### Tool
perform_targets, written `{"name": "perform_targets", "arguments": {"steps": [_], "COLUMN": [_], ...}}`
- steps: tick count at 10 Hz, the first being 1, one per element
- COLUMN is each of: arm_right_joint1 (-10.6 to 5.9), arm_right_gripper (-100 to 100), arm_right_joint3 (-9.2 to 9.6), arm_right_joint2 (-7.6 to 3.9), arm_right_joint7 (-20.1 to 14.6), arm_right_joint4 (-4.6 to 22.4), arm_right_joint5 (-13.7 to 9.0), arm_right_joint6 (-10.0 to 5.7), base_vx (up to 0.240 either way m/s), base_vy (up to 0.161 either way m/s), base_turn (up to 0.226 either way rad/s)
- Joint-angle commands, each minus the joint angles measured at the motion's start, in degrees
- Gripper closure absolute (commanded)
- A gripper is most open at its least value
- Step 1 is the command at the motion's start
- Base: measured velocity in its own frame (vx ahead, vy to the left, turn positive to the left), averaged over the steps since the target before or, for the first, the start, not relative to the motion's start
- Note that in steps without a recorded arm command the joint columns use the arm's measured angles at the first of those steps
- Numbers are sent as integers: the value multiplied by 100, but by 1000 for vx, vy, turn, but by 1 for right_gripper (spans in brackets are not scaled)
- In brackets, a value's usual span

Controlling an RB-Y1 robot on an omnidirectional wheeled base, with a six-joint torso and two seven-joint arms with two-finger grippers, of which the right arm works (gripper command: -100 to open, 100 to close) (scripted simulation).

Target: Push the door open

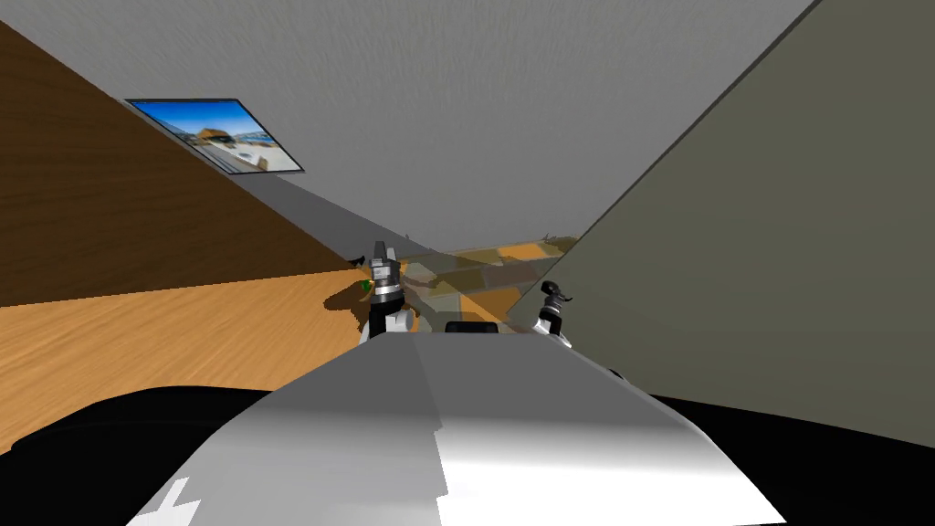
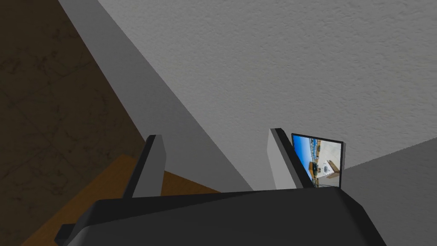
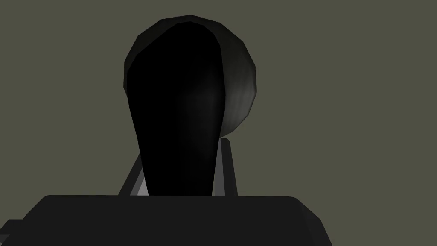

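Door (image 1: 776, 228): flat olive-grey panel. Handle (image 3: 175, 111): black lever on a round dark plate (image 3: 243, 85), mounted on the door. Right gripper (image 3: 182, 149): at the door, clenched on the handle, one finger at each side. Left gripper (image 2: 215, 133): fingers spread, holding nothing, left of the door. Floor (image 1: 137, 338): orange and grey-brown tiles, left of the door. Wall (image 1: 475, 110): grey, bearing a framed picture (image 1: 219, 134) well apart from the door.
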Motion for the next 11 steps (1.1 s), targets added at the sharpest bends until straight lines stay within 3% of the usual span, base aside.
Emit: {"name": "perform_targets", "arguments": {"steps": [1,4,8,11], "arm_right_joint1": [30,41,75,68], "arm_right_gripper": [100,100,100,100], "arm_right_joint3": [-138,-218,-461,-471], "arm_right_joint2": [-47,-61,-103,-123], "arm_right_joint7": [40,71,165,151], "arm_right_joint4": [14,30,79,105], "arm_right_joint5": [-92,-147,-318,-323], "arm_right_joint6": [-30,-39,-69,-91], "base_vx": [108,172,215,54], "base_vy": [3,-7,-14,-9], "base_turn": [-49,-44,-58,-9]}}
